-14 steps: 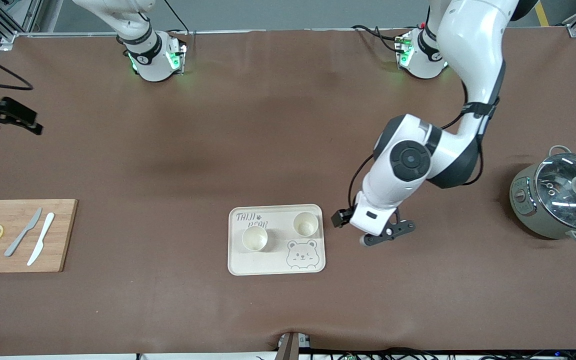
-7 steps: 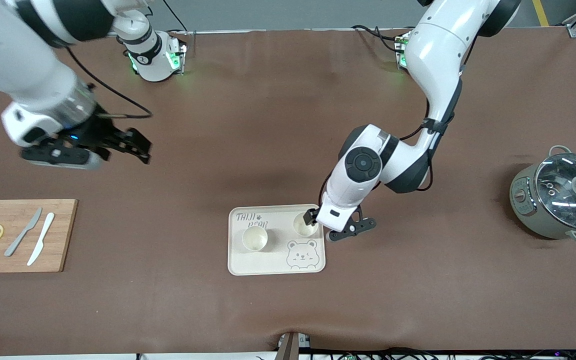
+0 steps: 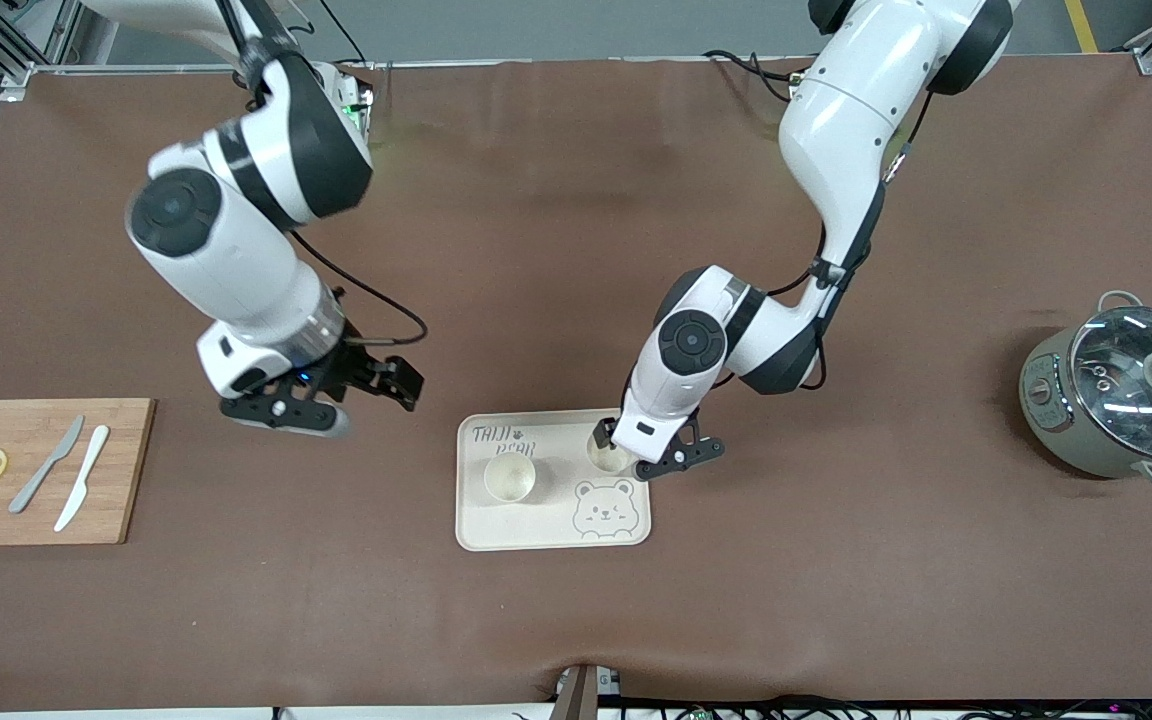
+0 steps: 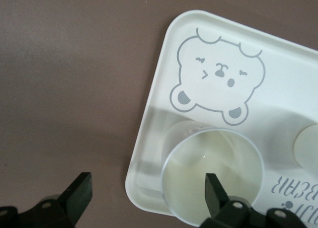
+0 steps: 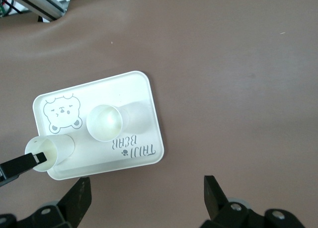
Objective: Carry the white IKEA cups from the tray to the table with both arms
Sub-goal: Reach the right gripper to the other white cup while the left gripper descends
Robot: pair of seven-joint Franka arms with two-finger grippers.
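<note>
I see the bear tray (image 3: 496,535) sitting nearest the front camera on the brown surface (image 3: 576,620), with both white cups standing on it. The cup toward the right arm's end (image 3: 509,478) stands free. The other cup (image 3: 604,459), slightly farther back, is mostly hidden under the left claw (image 3: 624,450) from the front. My left wrist view fills that gap: the claw's fingers are spread apart, one finger (image 4: 214,189) inside the cup's rim (image 4: 212,176), the other (image 4: 79,190) outside over bare surface. The right claw (image 3: 376,385) hovers over the surface between the cutting board (image 3: 36,470) and tray; its wrist view shows the fingers wide apart, both cups on the tray.
</note>
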